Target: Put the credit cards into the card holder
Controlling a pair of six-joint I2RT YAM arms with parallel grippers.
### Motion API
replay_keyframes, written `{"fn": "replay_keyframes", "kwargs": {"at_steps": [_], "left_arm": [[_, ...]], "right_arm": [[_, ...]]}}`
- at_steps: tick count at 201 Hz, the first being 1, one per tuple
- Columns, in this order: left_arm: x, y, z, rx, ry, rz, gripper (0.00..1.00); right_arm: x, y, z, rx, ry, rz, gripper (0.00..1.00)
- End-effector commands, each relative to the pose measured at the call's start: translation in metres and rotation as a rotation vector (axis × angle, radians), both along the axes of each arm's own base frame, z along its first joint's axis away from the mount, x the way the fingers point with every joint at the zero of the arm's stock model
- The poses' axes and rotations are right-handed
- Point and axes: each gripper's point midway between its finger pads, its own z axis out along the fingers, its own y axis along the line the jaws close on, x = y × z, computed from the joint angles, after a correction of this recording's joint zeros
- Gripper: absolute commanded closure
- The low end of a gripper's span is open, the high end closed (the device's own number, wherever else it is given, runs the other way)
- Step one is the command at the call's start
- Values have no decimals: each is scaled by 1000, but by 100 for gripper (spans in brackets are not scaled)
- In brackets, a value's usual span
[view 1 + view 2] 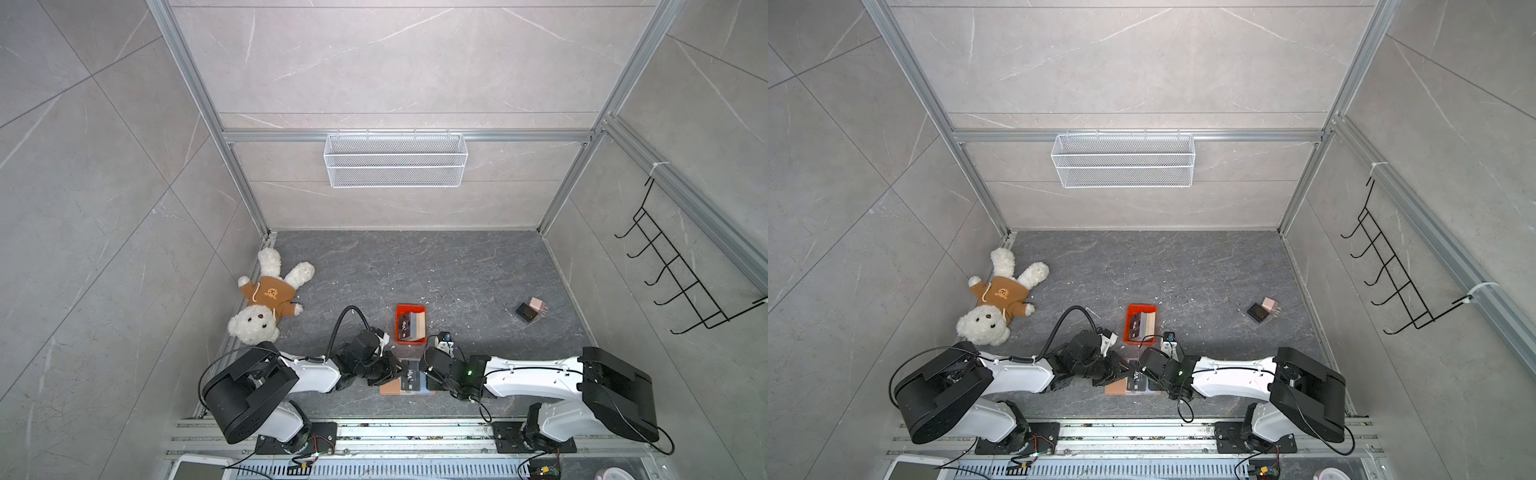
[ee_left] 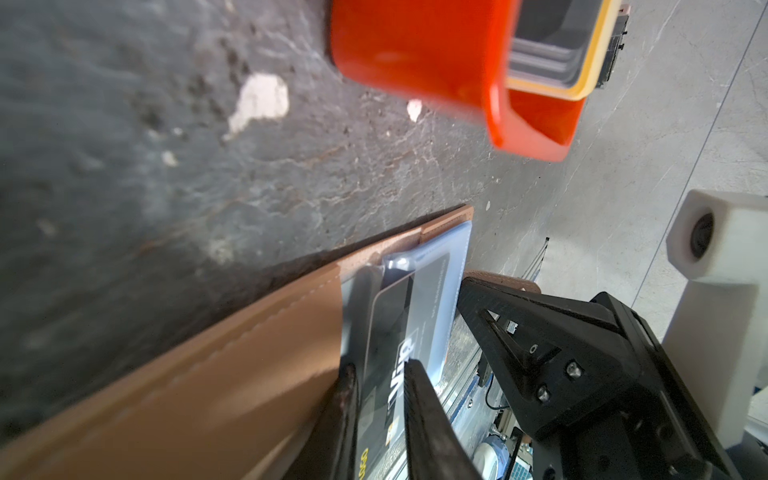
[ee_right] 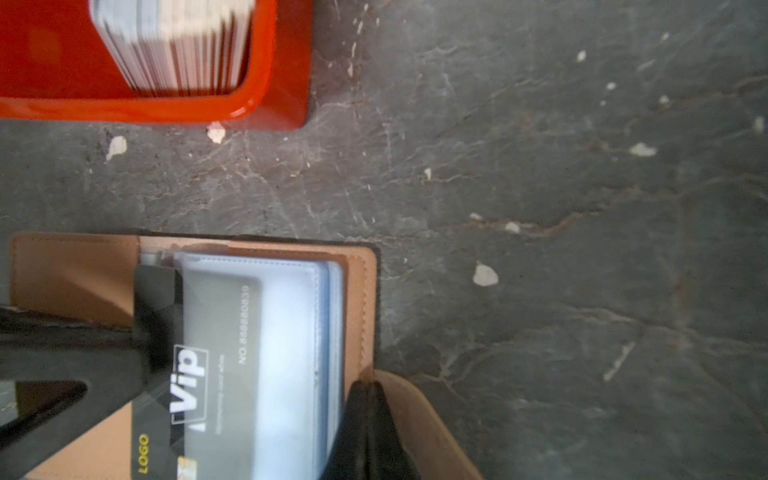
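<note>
Left wrist view: the left gripper (image 2: 384, 415) pinches a black VIP card (image 2: 390, 328), its leading part under a clear sleeve (image 2: 442, 291) of the open card holder (image 2: 232, 374), which lies near the orange tray (image 2: 415, 50) on its robot side. The right gripper (image 3: 368, 419), jaws pressed together, rests on the holder's edge. Best slide the card flat and straight, holder pinned, so the sleeve doesn't buckle.
</note>
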Motion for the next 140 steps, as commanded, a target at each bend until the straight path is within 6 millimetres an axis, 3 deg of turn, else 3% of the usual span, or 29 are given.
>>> {"fn": "replay_keyframes", "kwargs": {"at_steps": [1,140], "left_arm": [[6,-12,13,-40,-24,-9,78],[5,-22,17,-50,-28,-29,81]], "right_arm": [[-5,-28,-20,-127,23,-16,95],[-5,-26,-21,-125,26,-14,96]]}}
